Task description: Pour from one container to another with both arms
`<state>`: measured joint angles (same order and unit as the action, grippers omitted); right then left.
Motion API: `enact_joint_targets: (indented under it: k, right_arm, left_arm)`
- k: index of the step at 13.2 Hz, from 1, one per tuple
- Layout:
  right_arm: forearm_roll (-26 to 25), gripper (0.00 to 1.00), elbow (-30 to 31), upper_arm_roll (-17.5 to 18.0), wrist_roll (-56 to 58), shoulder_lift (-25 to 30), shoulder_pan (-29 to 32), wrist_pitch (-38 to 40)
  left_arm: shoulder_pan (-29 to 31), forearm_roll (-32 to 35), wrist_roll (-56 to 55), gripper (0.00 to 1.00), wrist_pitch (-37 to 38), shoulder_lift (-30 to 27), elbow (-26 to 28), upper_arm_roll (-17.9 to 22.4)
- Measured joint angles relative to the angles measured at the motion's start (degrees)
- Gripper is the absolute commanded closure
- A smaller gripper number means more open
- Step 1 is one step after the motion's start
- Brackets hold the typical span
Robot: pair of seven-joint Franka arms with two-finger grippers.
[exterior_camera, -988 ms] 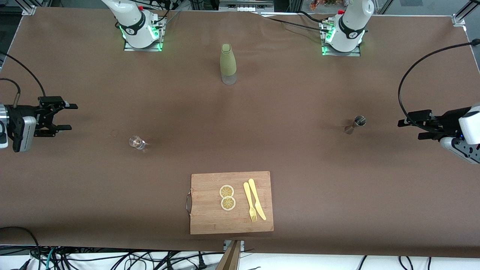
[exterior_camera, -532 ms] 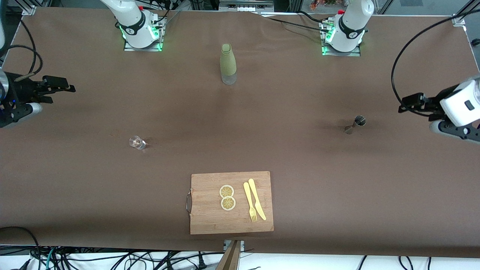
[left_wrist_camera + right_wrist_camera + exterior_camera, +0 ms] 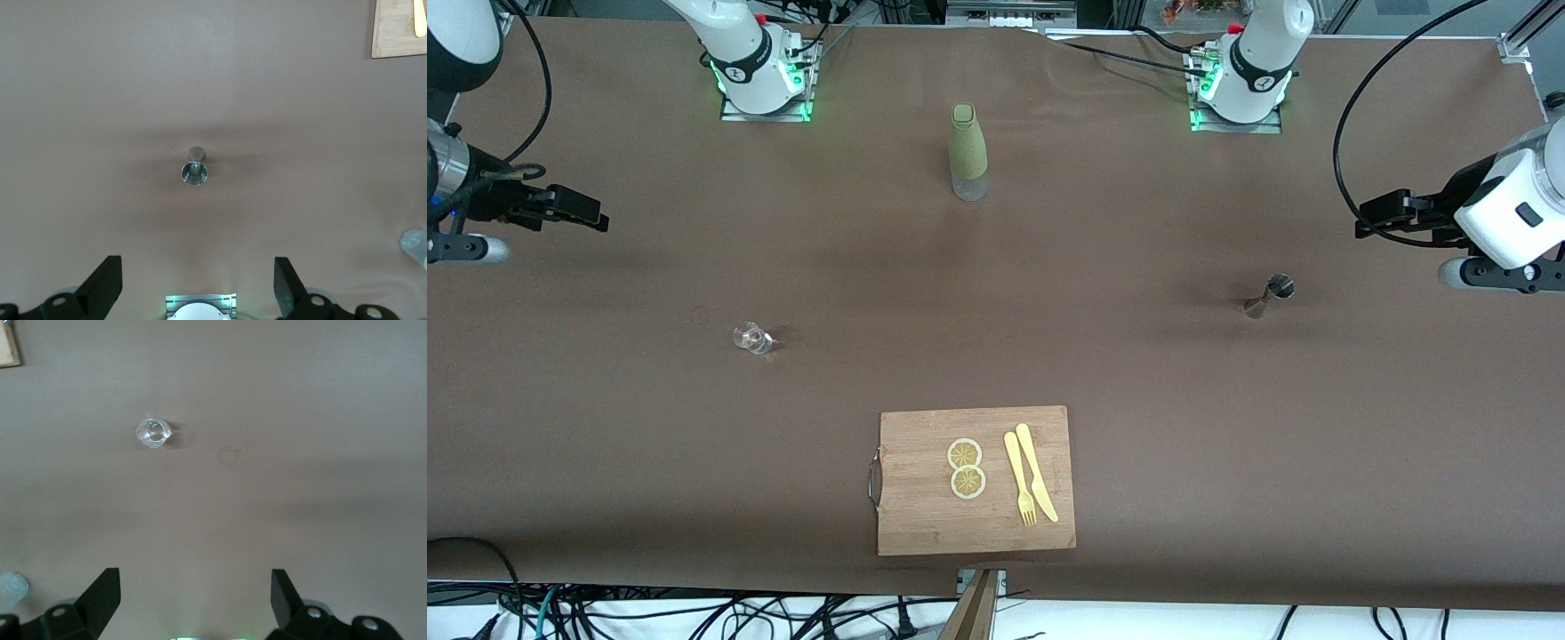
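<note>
The tiny clear glass cup [image 3: 752, 338] stands upright on the brown table toward the right arm's end; the right wrist view shows it from above [image 3: 152, 433]. The silver metal jigger [image 3: 1268, 296] stands toward the left arm's end, also seen in the left wrist view [image 3: 194, 170]. My right gripper [image 3: 587, 213] hangs open and empty in the air over the table's edge, well clear of the cup; its fingers [image 3: 100, 597] spread wide. My left gripper [image 3: 1374, 216] hangs open and empty, apart from the jigger, its fingers [image 3: 105, 285] wide.
A tall olive-green sleeved bottle [image 3: 967, 151] stands mid-table between the arm bases. A wooden cutting board [image 3: 925, 516] with two lemon slices [image 3: 966, 468], a yellow fork and a knife [image 3: 1035, 484] lies near the front edge.
Both arms have lifted and swung their grippers toward the bases' side of the table, away from the cup and the jigger. Both grippers stay open. Cup and jigger have not moved.
</note>
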<state>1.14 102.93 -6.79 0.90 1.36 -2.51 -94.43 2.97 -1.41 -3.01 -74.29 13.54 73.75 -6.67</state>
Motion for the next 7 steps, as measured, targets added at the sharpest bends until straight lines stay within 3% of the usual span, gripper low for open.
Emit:
enact_joint_targets:
  k: [7]
  right_arm:
    - [-1.9,0.00,-0.9,0.1,-0.5,0.6,-0.7,-1.2]
  left_arm:
    - [1.2,0.0,0.0,0.00,-6.2,0.7,0.0,0.1]
